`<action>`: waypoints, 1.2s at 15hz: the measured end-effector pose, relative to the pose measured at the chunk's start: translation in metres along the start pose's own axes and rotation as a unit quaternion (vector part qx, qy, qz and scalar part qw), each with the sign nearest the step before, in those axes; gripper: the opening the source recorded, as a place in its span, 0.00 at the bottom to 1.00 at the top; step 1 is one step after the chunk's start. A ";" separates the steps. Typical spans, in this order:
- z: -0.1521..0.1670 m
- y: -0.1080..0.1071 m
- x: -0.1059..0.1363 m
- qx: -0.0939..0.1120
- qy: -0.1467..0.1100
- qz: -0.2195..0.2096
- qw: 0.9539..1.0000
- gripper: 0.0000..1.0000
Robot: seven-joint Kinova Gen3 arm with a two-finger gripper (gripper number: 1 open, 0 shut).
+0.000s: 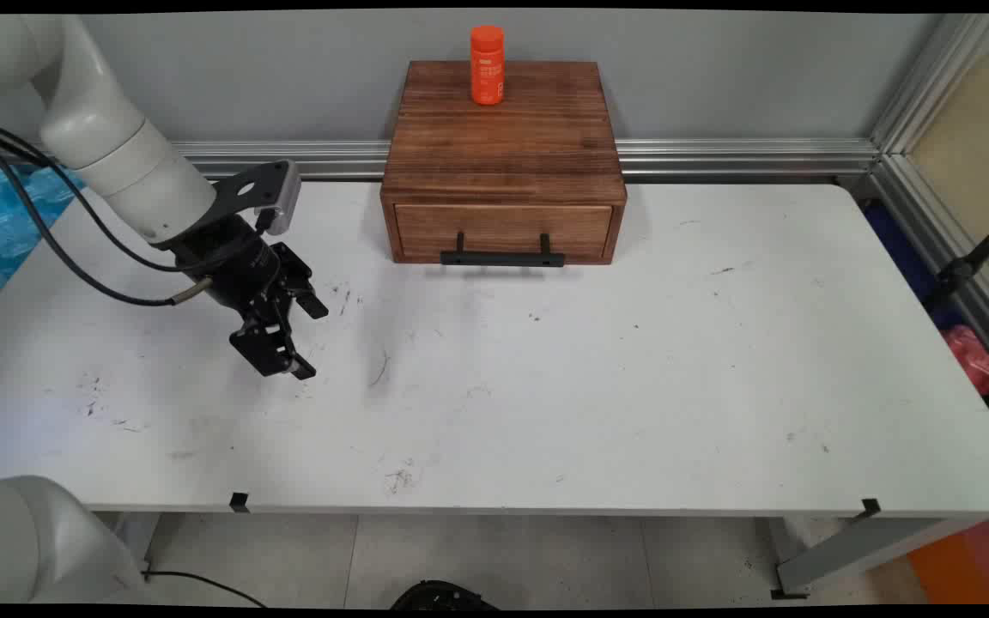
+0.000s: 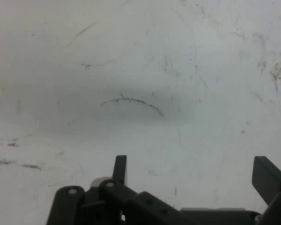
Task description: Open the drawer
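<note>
Black and empty, the gripper (image 1: pixel 312 339) hangs low over the left part of the white table (image 1: pixel 597 386) with its fingers (image 2: pixel 268 177) spread wide apart; nothing lies between them. Only scuffed tabletop shows beneath it, with a thin curved dark mark (image 2: pixel 133 102) just ahead. Farther back, well apart from the hand and to its right, a brown wooden drawer box (image 1: pixel 503 159) stands against the wall, its drawer closed behind a black bar handle (image 1: pixel 503 256). An orange bottle (image 1: pixel 487 64) stands upright on the box's rear edge; its pale label is too small to read.
</note>
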 end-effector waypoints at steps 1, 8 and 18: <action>0.000 0.001 0.001 -0.001 -0.001 -0.004 1.000 1.00; -0.005 0.006 0.016 0.021 0.002 -0.034 0.999 1.00; -0.017 0.008 0.059 0.060 0.018 -0.068 0.996 1.00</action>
